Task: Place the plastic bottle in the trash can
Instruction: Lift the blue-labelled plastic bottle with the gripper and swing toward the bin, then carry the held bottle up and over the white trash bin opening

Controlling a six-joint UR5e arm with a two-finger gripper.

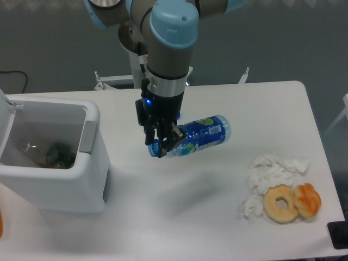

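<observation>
Gripper (161, 145) clamped on the bottle (200, 136) at its neck end, body sticking out sideways to the right, lifted off the table (163, 217). Nearest me: tissues (266, 176) and a doughnut (281, 203), close together. Bin (81, 179) at left, lid up, near but not under the bottle. Risk: end-held bottle may swivel or slip; released short, it clips the rim.

One bottle (202, 135) is in view, held off the table (179, 206) by one gripper (161, 145). One trash can (60, 179) stands at nine o'clock, with some waste inside that is too blurred to count. At four o'clock lie two pastries: one pale doughnut (281, 203) and one orange bun (308, 199). About three crumpled tissues (274, 167) lie beside them.
</observation>
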